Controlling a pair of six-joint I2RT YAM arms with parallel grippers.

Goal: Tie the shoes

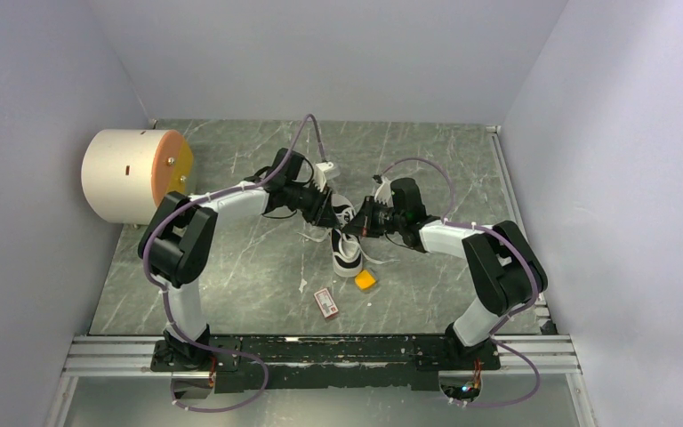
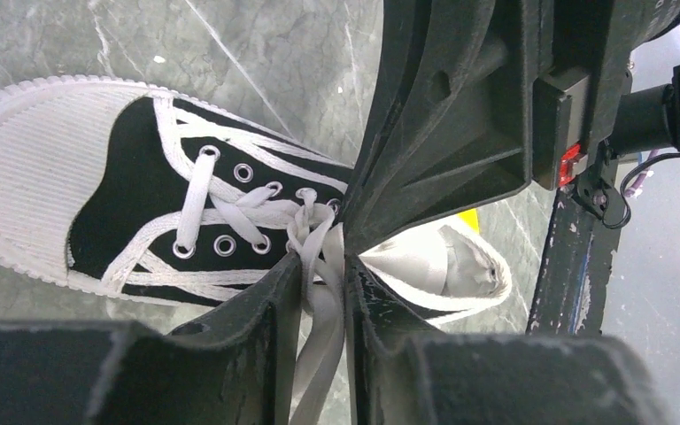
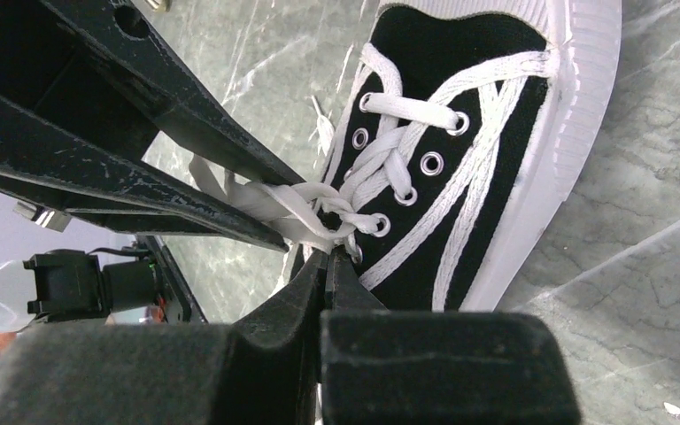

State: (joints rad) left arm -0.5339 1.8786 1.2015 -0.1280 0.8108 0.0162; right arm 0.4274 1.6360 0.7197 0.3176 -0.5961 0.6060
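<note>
Both pinching laces [image 3: 294, 209], left claw [image 2: 323, 258], right claw [image 3: 328, 257], crowded over sneaker [image 1: 346, 251], orange block [image 1: 365, 280] and card [image 1: 325, 302] near.

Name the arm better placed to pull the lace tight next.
Left, probably. The left gripper clamps a free lace strand running out from the knot on the sneaker, so it can pull away. The right gripper is shut at the knot itself; whether it grips any lace is unclear.

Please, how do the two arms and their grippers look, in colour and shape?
The left arm and right arm have white links and bulky black joints, with a purple cable along each. The left gripper and right gripper have black, tapered, scuffed fingers.
</note>
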